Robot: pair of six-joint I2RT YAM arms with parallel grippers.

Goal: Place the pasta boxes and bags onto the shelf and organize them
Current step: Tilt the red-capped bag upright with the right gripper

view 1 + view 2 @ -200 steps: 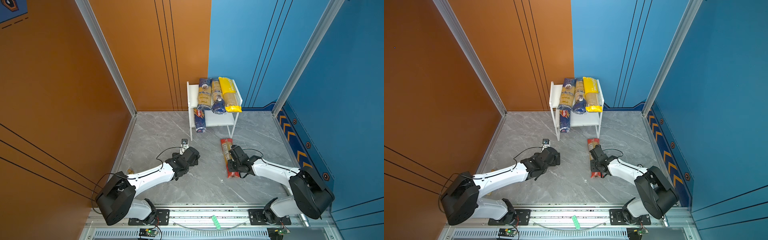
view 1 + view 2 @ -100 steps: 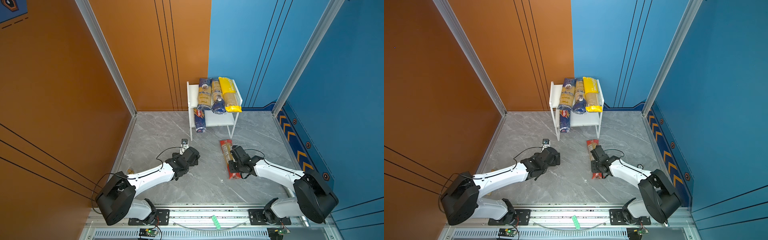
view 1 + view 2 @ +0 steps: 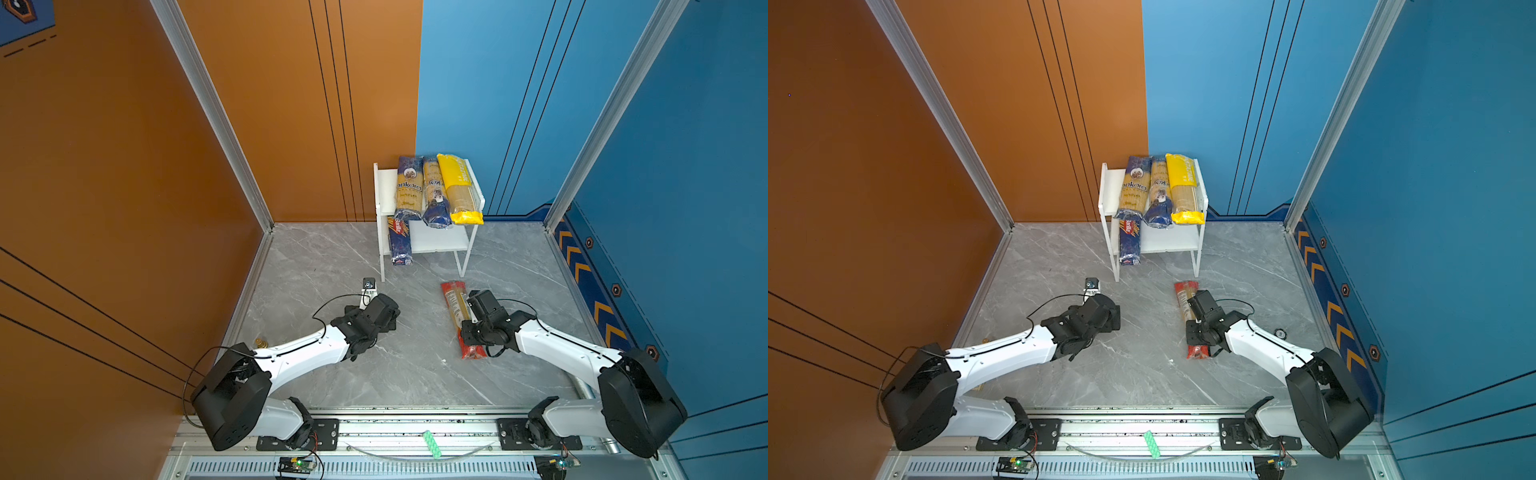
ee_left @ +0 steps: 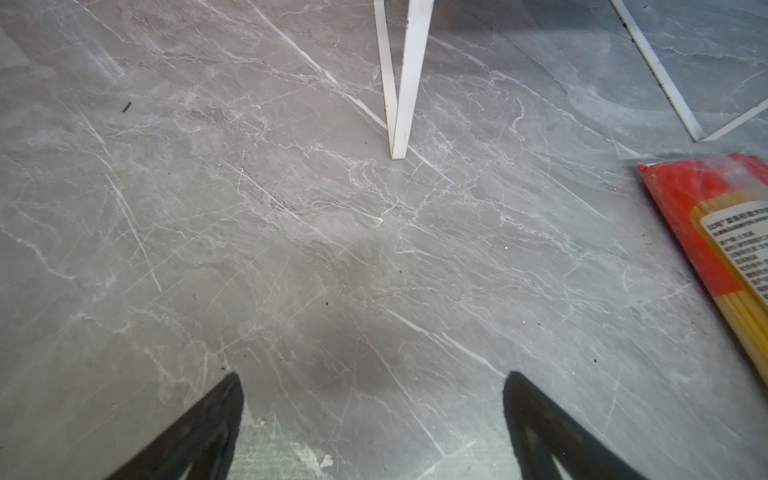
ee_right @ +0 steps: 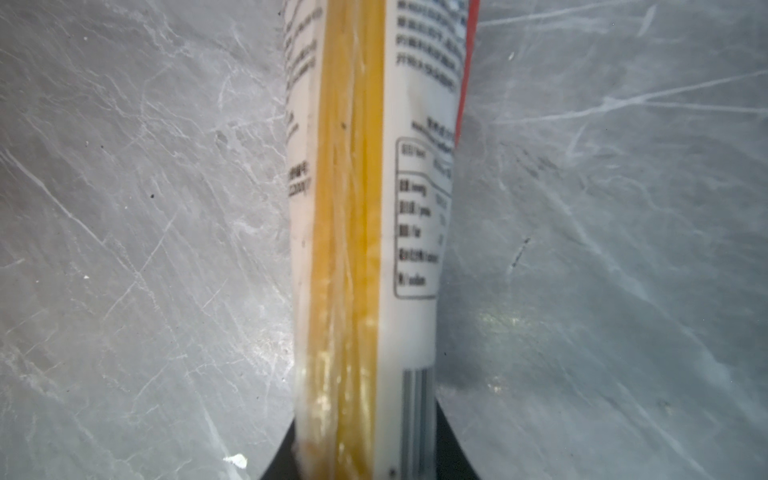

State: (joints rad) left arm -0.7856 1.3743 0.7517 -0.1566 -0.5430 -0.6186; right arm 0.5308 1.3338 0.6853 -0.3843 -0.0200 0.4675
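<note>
The white shelf [image 3: 428, 245] [image 3: 1167, 243] stands at the back. Its top board carries two navy-and-yellow ankara packs [image 3: 409, 189] [image 3: 434, 195] and a bright yellow pack [image 3: 459, 187]. A dark blue Barilla pack [image 3: 400, 243] lies on the lower board, sticking out over the front. The clear pack with red ends [image 3: 455, 299] [image 3: 1183, 297] [image 5: 365, 208] lies on the floor in front of the shelf. My right gripper [image 3: 471, 328] [image 5: 365, 449] is shut on its middle, fingers pressed to both sides. My left gripper [image 3: 388, 316] [image 4: 374, 386] hangs open and empty over bare floor.
My left wrist camera is above the floor near the shelf's front left leg [image 4: 401, 83]. A small round object [image 3: 1279, 333] lies near the right arm. Orange and blue walls enclose the grey marble floor [image 3: 407, 374].
The right gripper's fingers have closed in on the clear red-ended pack, which has shifted slightly on the floor. The left arm has not moved.
</note>
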